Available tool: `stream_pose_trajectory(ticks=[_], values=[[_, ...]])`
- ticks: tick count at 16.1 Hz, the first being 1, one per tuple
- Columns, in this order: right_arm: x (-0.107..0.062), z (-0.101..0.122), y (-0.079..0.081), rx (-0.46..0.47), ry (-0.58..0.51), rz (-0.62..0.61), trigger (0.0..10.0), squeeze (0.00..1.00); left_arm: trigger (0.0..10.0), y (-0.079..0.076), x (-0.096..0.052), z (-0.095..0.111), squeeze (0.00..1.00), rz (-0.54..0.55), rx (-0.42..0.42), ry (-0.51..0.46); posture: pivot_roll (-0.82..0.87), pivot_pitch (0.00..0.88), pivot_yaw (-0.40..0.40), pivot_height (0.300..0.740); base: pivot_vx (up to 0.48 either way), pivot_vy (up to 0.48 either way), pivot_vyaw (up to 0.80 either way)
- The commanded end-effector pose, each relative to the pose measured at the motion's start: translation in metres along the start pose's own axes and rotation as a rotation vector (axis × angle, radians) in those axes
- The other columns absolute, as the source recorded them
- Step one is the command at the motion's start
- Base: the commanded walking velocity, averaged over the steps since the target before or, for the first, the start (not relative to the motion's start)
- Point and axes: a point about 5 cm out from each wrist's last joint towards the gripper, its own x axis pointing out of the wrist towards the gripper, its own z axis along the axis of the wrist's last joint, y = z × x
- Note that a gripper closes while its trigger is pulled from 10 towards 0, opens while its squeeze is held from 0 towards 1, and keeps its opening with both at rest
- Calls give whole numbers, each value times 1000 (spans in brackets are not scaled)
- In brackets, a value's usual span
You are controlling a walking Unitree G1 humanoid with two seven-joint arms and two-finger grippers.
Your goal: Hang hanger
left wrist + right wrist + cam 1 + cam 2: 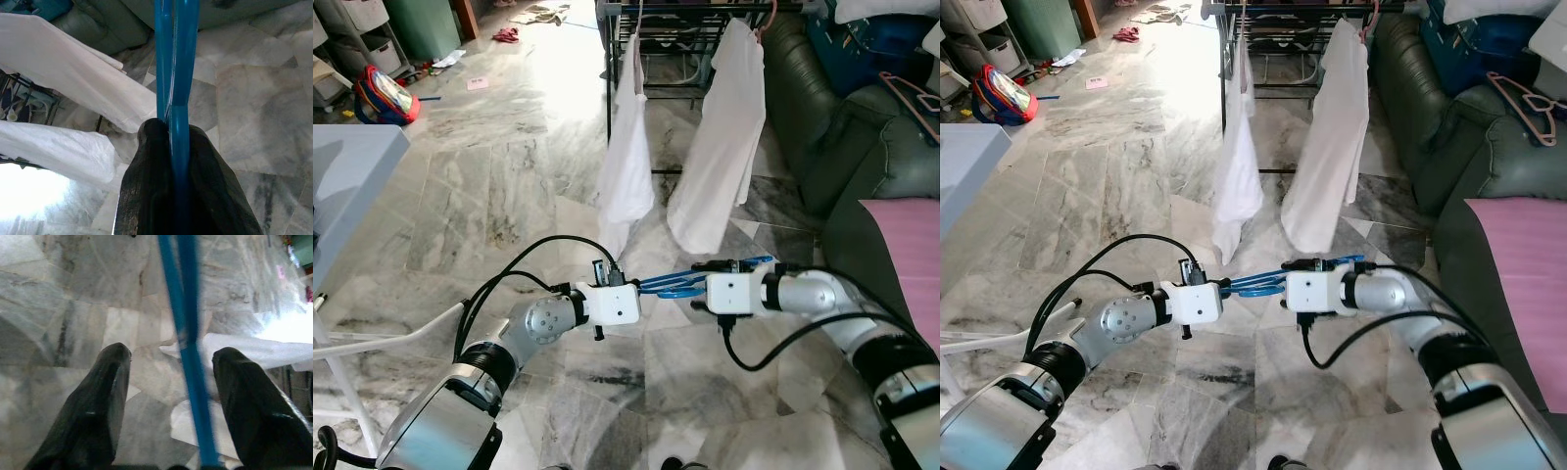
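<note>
Between the two grippers, one blue hanger [671, 283] is held well above the marble floor [489, 186]. The left gripper [178, 147] is closed tightly on one end of it, with both black fingers [146, 196] pressed against the blue plastic. The right gripper [171, 367] is spread wide, and the blue bars are seen passing through the gap between its two fingers [98, 401] without being touched by them. The long axis of the hanger is laid nearly level, from the robot's left to its right, rising a little toward the right gripper. Further ahead, two white garments [720, 137] are hung on a dark drying rack [651, 29]. One pink hanger [911, 93] is seen lying on the dark green sofa [862, 147] at the right.
</note>
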Motion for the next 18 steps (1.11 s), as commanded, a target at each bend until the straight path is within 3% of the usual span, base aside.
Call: stream_pose_trajectory(ticks=[1, 2, 3, 4, 5, 7, 8, 9, 10, 11, 12, 18], values=[[0, 3, -4, -30, -6, -5, 7451, 0, 10000, -6, 0, 1, 0, -29, 13, -11, 65, 158, 7, 740, 0, 0, 0], [-2, -2, -5, -60, 30, -11, 4353, 0, 10000, -6, 0, 1, 0, -30, 11, -11, 65, 157, 7, 740, 0, 0, 0], [-5, -6, -7, -55, 48, -44, 8392, 35, 10000, -7, 0, 0, 0, -29, 9, -8, 66, 157, 7, 740, 0, 0, 0], [-6, -7, -10, -36, 49, -77, 10000, 804, 10000, -7, 0, 0, 0, -29, 8, -7, 66, 157, 7, 740, 0, 0, 0], [-9, -10, -10, -19, 59, -78, 10000, 1000, 10000, -7, 0, 0, 0, -27, 6, -5, 66, 157, 8, 740, 0, 0, 0], [-11, -16, -6, -21, 87, -68, 10000, 1000, 10000, -7, -1, -1, 0, -27, 5, -4, 64, 158, 11, 740, 0, 0, 0], [-11, -18, -4, -17, 93, -54, 10000, 271, 10000, -6, 0, 0, 0, -27, 7, -6, 63, 159, 12, 740, 0, 0, 0], [-11, -18, -3, -18, 93, -55, 10000, 0, 10000, -5, 0, 0, 0, -27, 9, -8, 63, 158, 12, 740, 0, 0, 0], [-9, -18, -2, -20, 98, -54, 10000, 0, 10000, -5, 0, 1, 0, -26, 10, -12, 62, 160, 14, 740, 0, 0, 0], [-5, -18, -2, -16, 102, -58, 4235, 0, 10000, -4, 1, 2, 0, -28, 12, -17, 62, 161, 14, 740, 0, 0, 0], [-2, -17, -2, -17, 111, -60, 0, 0, 10000, -5, 2, 3, 0, -31, 13, -21, 62, 161, 14, 740, 0, 0, 0], [3, -14, -10, -18, 120, -85, 0, 0, 10000, -9, 2, 3, 0, -41, 11, -23, 68, 158, 10, 740, 0, 0, 0]])
